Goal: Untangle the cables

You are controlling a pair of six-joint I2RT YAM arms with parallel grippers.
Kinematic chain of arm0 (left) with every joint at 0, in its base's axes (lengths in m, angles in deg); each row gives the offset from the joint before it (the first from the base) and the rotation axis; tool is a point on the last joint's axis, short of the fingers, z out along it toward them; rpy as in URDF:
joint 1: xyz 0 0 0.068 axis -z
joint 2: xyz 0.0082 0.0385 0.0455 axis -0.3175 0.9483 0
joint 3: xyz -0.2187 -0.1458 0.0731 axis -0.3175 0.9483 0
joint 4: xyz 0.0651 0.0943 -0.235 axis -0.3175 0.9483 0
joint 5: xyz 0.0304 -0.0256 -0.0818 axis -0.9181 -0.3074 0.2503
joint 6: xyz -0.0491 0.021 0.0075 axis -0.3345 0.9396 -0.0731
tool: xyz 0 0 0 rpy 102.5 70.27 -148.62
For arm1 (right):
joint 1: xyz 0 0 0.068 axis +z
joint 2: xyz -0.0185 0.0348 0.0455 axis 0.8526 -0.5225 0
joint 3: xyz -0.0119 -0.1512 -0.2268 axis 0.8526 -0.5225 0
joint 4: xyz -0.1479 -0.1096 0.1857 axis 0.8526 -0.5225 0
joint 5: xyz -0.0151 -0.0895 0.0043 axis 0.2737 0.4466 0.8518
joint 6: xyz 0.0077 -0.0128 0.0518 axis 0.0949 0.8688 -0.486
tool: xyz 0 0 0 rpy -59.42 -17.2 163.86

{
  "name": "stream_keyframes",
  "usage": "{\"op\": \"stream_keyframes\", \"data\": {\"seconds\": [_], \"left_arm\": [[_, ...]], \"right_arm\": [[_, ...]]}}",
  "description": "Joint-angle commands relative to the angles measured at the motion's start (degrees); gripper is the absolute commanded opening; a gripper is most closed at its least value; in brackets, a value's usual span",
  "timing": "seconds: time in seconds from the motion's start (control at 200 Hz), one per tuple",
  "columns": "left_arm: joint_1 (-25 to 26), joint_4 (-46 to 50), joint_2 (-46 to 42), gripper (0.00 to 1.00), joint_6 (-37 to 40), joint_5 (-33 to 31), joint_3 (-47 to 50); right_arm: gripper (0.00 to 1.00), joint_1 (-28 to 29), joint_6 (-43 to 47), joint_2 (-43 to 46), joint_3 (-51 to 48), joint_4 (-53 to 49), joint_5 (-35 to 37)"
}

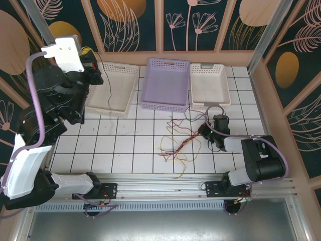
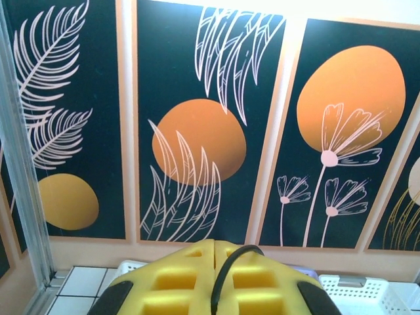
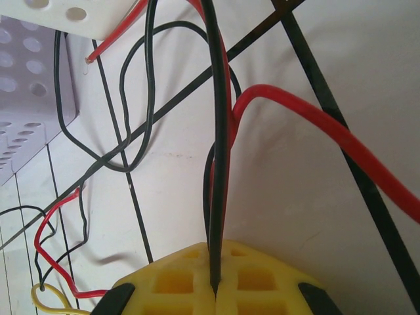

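The cables [image 1: 179,141] lie as a loose tangle of red, yellow and black wires on the white tiles in front of the baskets. High at the back left, my left gripper [image 1: 95,64] is shut on one black cable [image 1: 106,85], which hangs down over the left white basket. In the left wrist view that black cable [image 2: 226,275] runs between the closed yellow fingers [image 2: 177,279]. Low on the tiles, at the tangle's right edge, my right gripper [image 1: 204,131] is shut on a black cable [image 3: 220,144]. A red cable [image 3: 315,118] curves beside it.
Three baskets stand in a row at the back: a white one [image 1: 120,67], a lavender one [image 1: 168,62] and another white one [image 1: 208,66]. Panelled walls close in the back and both sides. The left arm's thick lavender hose [image 1: 35,95] loops at the far left.
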State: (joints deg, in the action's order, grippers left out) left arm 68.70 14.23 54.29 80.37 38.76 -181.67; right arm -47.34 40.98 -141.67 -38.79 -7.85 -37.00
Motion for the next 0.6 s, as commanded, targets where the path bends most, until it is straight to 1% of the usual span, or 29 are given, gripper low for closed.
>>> {"op": "stream_keyframes", "data": {"seconds": [0.0,0.305,0.596], "left_arm": [[-0.23,-5.25,0.49,0.00,4.54,-0.41,-2.22],[-0.23,-14.04,2.05,0.00,13.47,-3.92,-1.23],[-0.29,-25.63,3.62,0.00,24.13,-6.41,1.59]], "right_arm": [[0.00,0.52,1.54,-1.37,-0.73,1.65,-1.44],[0.00,1.14,1.91,-1.75,-1.10,4.15,-3.10],[0.00,1.67,2.69,-0.46,-2.12,6.41,-4.07]]}}
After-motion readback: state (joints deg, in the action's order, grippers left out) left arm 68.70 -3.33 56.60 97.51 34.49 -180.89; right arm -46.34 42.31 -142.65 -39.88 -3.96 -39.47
